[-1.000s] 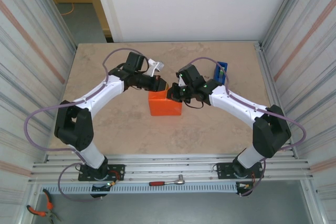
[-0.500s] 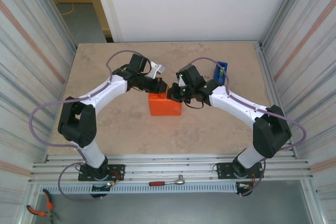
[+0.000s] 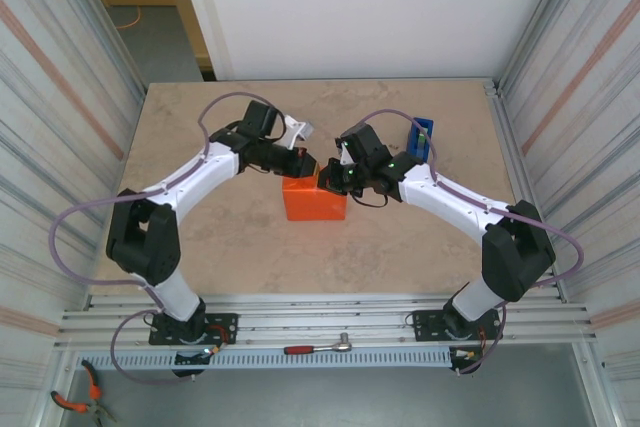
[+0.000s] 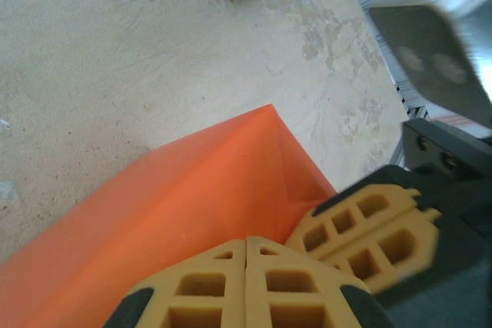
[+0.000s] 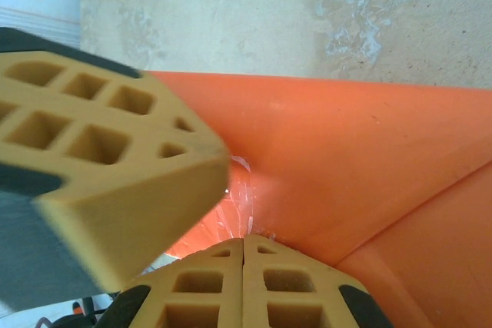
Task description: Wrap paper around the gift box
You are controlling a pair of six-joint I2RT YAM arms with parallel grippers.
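Left hand, right hand closed; touching paper.

The left arm's elbow swings slightly right, then settles back, a little nearer the front. Its purple cable sways along, as does the wrist behind the left gripper.

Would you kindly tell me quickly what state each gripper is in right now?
Left gripper: closed, tips at the paper; no pinch visible.
Right gripper: closed, tips at the paper as well.
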